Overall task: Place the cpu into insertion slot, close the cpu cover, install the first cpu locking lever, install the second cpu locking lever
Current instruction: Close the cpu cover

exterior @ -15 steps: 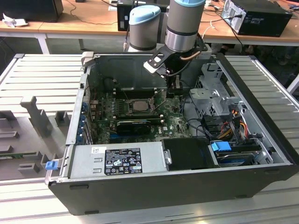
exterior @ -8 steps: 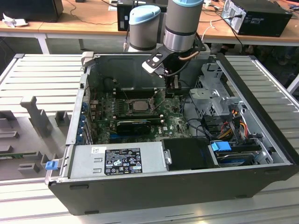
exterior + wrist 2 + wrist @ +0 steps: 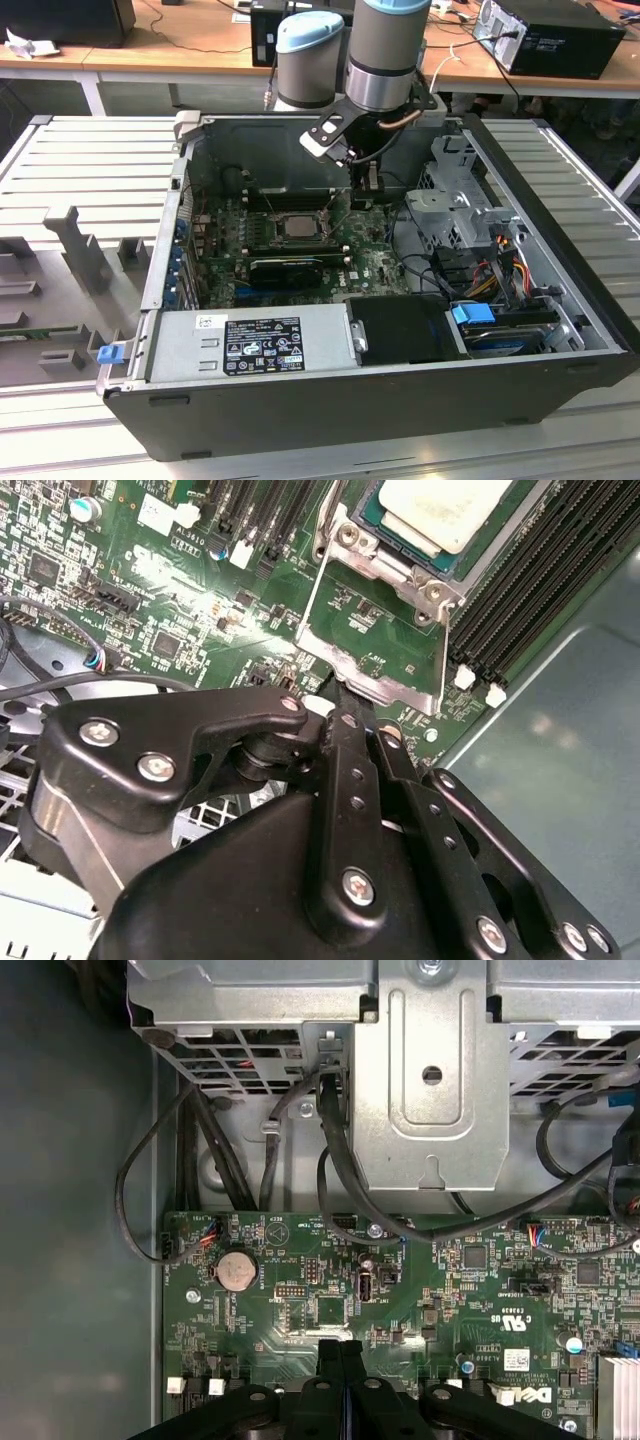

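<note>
The tool (image 3: 338, 692), fingers pressed together, touches the free edge of the cpu cover (image 3: 372, 630) (swung open). Beyond it the cpu (image 3: 297, 225) lies in the insertion slot (image 3: 352, 537), centre of the exterior view.

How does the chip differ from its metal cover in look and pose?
The chip is a solid beige square; the cover is a thin silver frame with an open middle. The chip lies seated flat; the cover is swung open off it. Both are square and metallic.

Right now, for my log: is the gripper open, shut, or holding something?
Gripper: shut, tips at the cpu cover edge; whether it pinches it cannot be told.
</note>
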